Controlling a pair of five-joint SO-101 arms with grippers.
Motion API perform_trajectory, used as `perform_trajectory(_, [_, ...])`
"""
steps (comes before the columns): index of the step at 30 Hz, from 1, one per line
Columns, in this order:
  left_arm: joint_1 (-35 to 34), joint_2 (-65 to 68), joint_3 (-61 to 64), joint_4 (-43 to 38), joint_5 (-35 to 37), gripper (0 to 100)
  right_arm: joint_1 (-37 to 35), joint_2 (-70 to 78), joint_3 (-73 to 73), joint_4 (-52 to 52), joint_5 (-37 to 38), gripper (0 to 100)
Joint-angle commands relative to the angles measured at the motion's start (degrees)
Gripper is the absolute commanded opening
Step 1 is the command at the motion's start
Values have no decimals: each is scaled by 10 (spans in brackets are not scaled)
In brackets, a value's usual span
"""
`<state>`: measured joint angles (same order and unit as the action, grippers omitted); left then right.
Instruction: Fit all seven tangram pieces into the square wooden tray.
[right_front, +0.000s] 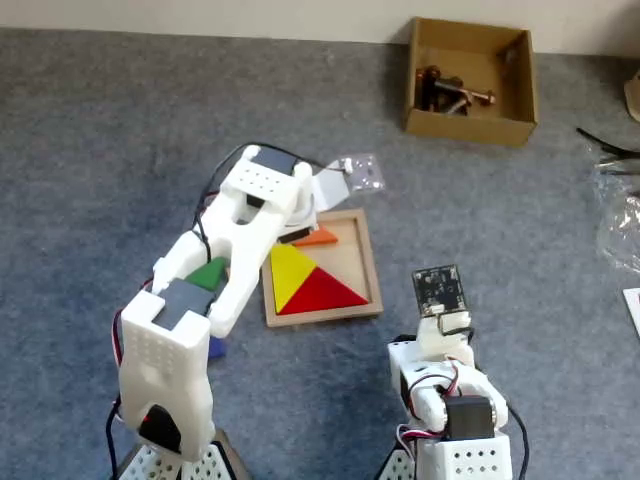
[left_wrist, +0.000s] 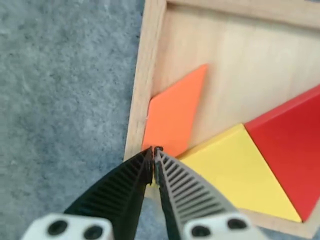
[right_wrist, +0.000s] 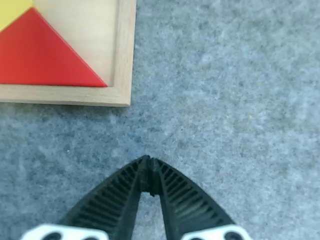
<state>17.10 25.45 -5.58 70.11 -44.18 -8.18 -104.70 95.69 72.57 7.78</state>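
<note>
Left gripper (left_wrist: 154, 155), tips pinched together on nothing, bears on the end of the orange parallelogram (left_wrist: 175, 112) lying in the square wooden tray (left_wrist: 142, 75) against its wall beside the yellow triangle (left_wrist: 235, 170), probably to nudge it home; right gripper (right_wrist: 149, 172), likewise closed empty, hangs over the carpet (right_wrist: 225, 100).

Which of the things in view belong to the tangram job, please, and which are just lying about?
Part of the job: square wooden tray; orange parallelogram piece, yellow triangular piece and red triangular piece inside it; green piece and blue piece outside it, partly hidden.

Lying about: brown cardboard box holding small items; clear plastic bag far to the right of the tray.
</note>
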Motion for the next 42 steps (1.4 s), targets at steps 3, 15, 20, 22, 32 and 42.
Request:
perform_trajectory(3, [65, -35, -29, 1, -1, 14, -6, -5, 67, -10, -4, 5])
perform_trajectory(15, [65, -34, 73, -156, -4, 5, -6, -5, 67, -10, -4, 5])
perform_trajectory(20, [65, -34, 93, -171, -1, 5, -6, -5, 67, -10, -4, 5])
perform_trajectory(22, [60, -34, 94, -171, -1, 5, -6, -5, 67, -10, -4, 5])
perform_trajectory(32, [15, -35, 88, -136, -4, 5, -6, -5, 67, -10, -4, 5])
perform_trajectory(42, [15, -39, 88, -93, -94, 6, -6, -5, 67, -10, -4, 5])
